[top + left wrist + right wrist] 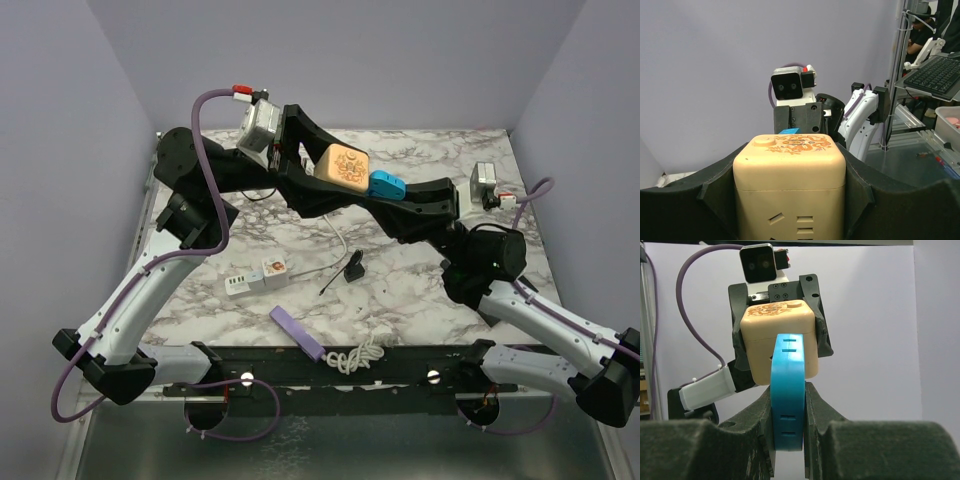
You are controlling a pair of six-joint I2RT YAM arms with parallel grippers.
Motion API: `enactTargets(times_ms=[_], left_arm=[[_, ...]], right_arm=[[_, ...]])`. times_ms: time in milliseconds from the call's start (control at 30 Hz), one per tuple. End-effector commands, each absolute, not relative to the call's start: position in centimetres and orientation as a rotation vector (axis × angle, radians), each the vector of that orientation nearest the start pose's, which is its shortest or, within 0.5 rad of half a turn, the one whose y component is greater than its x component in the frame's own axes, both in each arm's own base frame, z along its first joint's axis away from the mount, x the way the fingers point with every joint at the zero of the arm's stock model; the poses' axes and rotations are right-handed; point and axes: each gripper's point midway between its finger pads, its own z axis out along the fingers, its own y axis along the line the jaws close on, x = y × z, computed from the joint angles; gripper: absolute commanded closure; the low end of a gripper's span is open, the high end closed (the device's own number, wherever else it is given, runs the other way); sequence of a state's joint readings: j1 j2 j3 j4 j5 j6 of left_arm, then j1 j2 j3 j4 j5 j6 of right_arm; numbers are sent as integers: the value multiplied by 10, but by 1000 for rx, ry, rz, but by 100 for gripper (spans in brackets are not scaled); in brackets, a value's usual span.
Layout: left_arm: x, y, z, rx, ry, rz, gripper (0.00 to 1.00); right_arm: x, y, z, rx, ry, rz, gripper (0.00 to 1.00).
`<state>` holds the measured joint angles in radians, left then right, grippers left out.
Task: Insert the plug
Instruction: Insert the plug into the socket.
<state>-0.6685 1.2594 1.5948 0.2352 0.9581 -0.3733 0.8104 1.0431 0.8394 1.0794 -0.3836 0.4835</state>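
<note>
A cream socket cube (342, 164) with an orange dragon print hangs in the air over the table's back, and my left gripper (330, 168) is shut on its sides. In the left wrist view the cube (790, 175) fills the space between the black fingers (875, 200), slots facing the camera. The blue plug (386, 184) sits edge-on in my right gripper (788, 432), which is shut on it. The plug (788, 385) points at the cube (760, 340) and its front end lies against the cube's right face. Its prongs are hidden.
On the marble table (420, 290) below lie a white power strip (255, 277), a small black connector on a thin cable (353, 268), a purple bar (297, 333) and a coiled white cord (357, 354) near the front edge. Grey walls enclose the left, back and right sides.
</note>
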Motion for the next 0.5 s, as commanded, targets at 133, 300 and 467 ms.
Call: enactTargets(times_ms=[133, 300, 467], left_arm=[[155, -319, 550, 1074, 857, -1374, 100], [151, -320, 546, 1083, 864, -1396, 100], [149, -321, 539, 1092, 878, -1404, 100]], right_arm=[[135, 322, 467, -749, 768, 1438, 99], [134, 326, 466, -782, 771, 1437, 99], [132, 325, 468, -803, 784, 1426, 99]])
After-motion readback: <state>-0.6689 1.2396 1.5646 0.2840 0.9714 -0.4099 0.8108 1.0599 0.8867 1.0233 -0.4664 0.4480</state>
